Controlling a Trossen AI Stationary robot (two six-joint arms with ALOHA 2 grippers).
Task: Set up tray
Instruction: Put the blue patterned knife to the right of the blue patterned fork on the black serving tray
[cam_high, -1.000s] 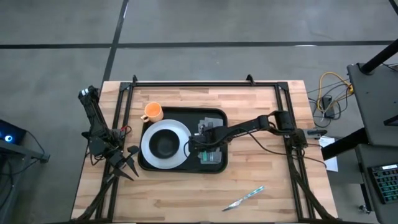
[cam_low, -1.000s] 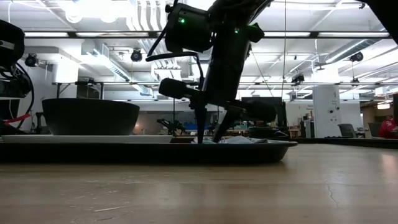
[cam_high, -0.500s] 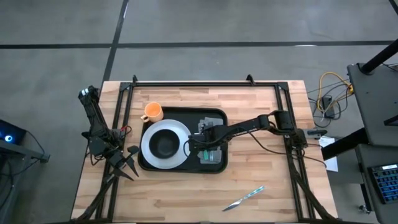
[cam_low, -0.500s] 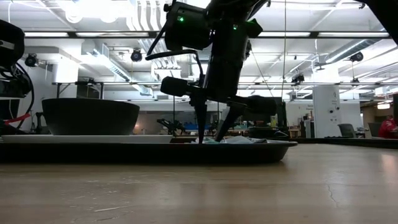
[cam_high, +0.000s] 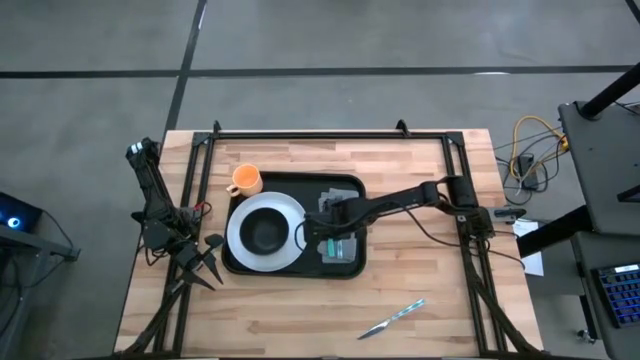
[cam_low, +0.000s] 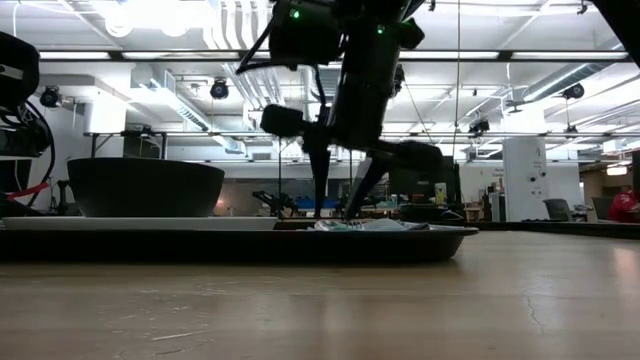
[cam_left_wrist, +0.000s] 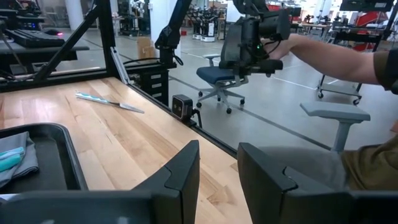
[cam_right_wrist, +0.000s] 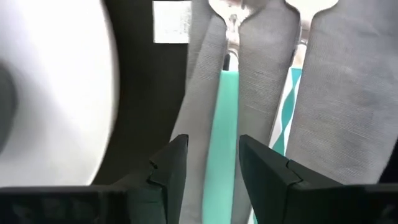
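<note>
A: Where is the right gripper sitting?

B: It is hanging just above the napkin and the teal-handled cutlery lying on it, at one end of the tray. Its fingers are standing spread, with nothing between them; the teal handle is lying directly below the gap.

A: And the tray itself?

B: It is lying on the wooden table, directly under the right gripper, and is carrying the white plate with the black bowl beside that gripper. The orange cup is standing on the tray, at its far corner beyond the plate.

A: What am I worrying about from here?

B: In my judgement, a fingertip is risking snagging the napkin as the arm moves, dragging the cutlery askew. The knife is lying well apart from the gripper on bare table; flat and thin, it may be sliding away under a closing grip. Swinging across for the cup, the arm may be clipping the bowl.

A: The other arm?

B: The left gripper is waiting off beside the tray's other end, near the table edge, its fingers parted and holding nothing.

A: Any writing?

B: A small white label is showing on the tray near the right gripper, but its print is too faint to read. No brands are readable.
</note>
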